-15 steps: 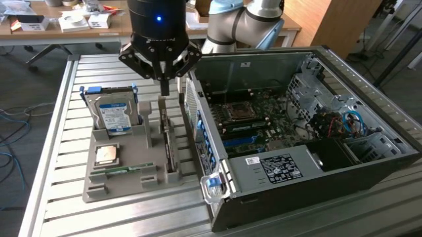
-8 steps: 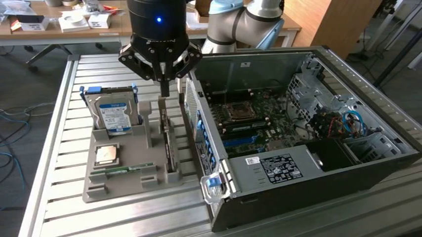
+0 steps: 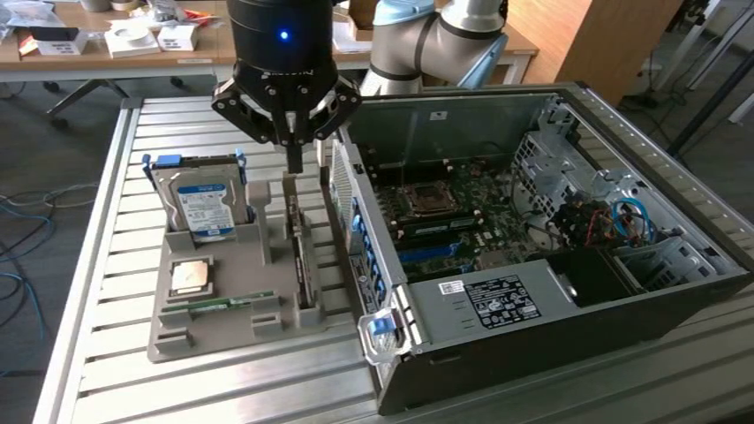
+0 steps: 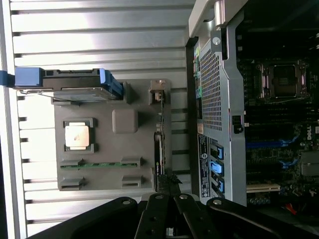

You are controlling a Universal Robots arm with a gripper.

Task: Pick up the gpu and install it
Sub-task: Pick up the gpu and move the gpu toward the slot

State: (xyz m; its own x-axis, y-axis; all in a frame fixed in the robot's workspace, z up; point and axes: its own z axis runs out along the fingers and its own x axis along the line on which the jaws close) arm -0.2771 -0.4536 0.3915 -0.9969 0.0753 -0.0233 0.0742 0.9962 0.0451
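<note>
The gripper (image 3: 295,166) (image 4: 169,181), its dark linkage arms closest to the wrist camera, has its two fingers pressed together with nothing visibly between them, and hangs pointing straight down. Directly beneath the fingertips lies one end of the gpu (image 3: 302,265) (image 4: 160,144), a thin dark card standing on its long edge in a slot of the grey holder tray (image 3: 224,329) (image 4: 109,147); the fingertips are above the card, and whether they touch its top edge cannot be told. The rest of the card runs away from the gripper along the tray's edge. To the side of the gripper that is the exterior view's left, the same tray carries a silver, blue-labelled hard drive (image 3: 207,208) (image 4: 75,88) standing upright in blue rails, a square processor chip (image 3: 191,276) (image 4: 77,136) lying flat, and a narrow green memory stick (image 3: 218,305) (image 4: 99,164) in its own slot. To the gripper's other side, just beside the tray, stands the open computer case (image 3: 471,115) (image 4: 212,84), its motherboard (image 3: 471,221) (image 4: 279,129) exposed with the processor socket (image 3: 426,199) (image 4: 285,79) uncovered. Tray and case both rest on a slatted metal table (image 3: 118,265) (image 4: 99,40) below the gripper.
</note>
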